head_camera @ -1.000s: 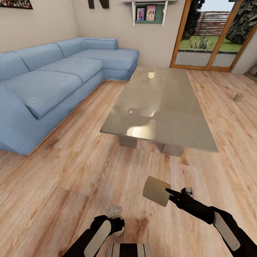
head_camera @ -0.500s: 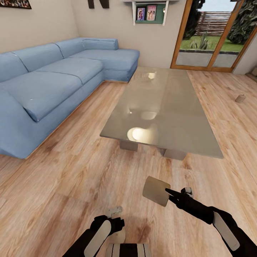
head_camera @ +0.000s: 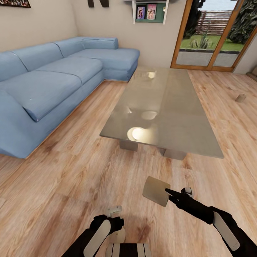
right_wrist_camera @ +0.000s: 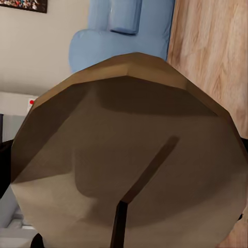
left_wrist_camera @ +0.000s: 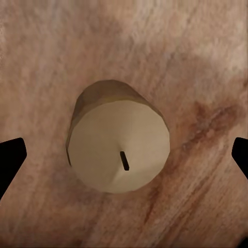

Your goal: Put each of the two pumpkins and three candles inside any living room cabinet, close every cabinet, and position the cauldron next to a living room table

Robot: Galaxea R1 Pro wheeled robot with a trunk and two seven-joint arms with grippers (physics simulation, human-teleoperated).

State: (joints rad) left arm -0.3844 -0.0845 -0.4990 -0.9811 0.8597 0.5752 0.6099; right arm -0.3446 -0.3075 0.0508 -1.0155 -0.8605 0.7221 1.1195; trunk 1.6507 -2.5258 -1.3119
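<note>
My right gripper (head_camera: pixel 170 195) is shut on a cream-beige candle (head_camera: pixel 156 191), held tilted above the wood floor just in front of the table. In the right wrist view this candle (right_wrist_camera: pixel 129 155) looms close, wick end toward the camera. My left gripper (head_camera: pixel 115 218) hangs open over a second candle (head_camera: pixel 120 235) that stands upright on the floor near my base. The left wrist view looks straight down on that candle (left_wrist_camera: pixel 119 147), with my dark fingertips (left_wrist_camera: pixel 11 157) wide apart on either side and not touching it. A third candle (head_camera: pixel 240 98) lies on the floor far right.
A long, low glass-topped table (head_camera: pixel 167 89) stands ahead in the living room. A blue corner sofa (head_camera: pixel 53 78) runs along the left wall. Wood-framed glass doors (head_camera: pixel 210 35) open to a garden at the back. Open plank floor lies between the sofa and the table.
The whole picture shifted a little a second ago, so the camera moved. Both arms keep their pose, and the right gripper still holds its candle.
</note>
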